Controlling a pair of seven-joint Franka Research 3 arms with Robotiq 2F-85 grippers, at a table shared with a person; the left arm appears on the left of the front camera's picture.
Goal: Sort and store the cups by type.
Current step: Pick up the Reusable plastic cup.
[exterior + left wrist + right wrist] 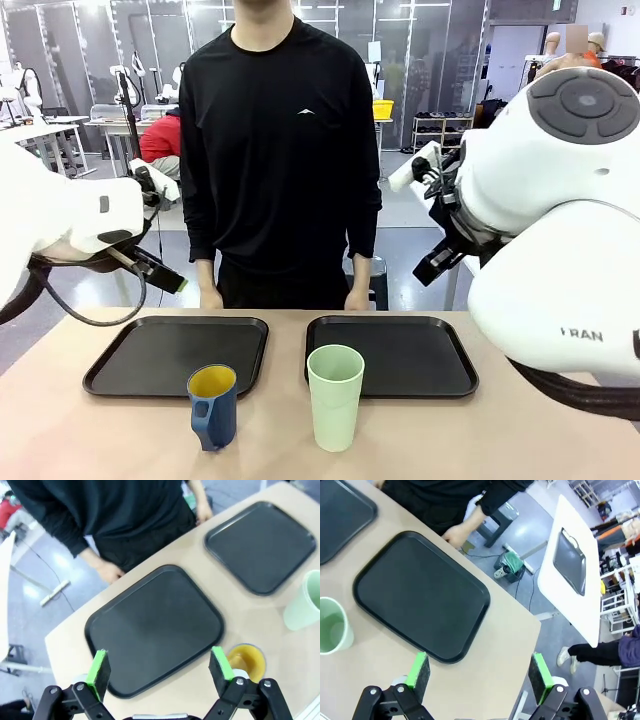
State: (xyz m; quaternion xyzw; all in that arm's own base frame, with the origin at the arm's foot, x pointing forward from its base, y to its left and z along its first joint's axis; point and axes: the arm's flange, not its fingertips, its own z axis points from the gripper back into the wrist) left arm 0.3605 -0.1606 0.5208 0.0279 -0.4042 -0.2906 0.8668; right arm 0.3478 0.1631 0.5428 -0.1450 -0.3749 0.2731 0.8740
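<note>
A blue mug (212,405) with a yellow inside is seen upright on the table (90,435), just in front of the left tray (165,355), its handle turned toward the camera. A pale green tumbler (335,396) is stood upright beside it, a little apart, at the near left corner of the right tray (410,355). Neither of the 2 is touched.

The left gripper (159,656) is held above the near edge of the left tray, jaws spread wide, nothing being held. The right gripper (480,656) is raised over the table's edge beside the right tray, jaws likewise wide and nothing gripped.

A person (278,150) in black is stood at the far side, both hands (210,297) rested on the table edge behind the 2 trays.
</note>
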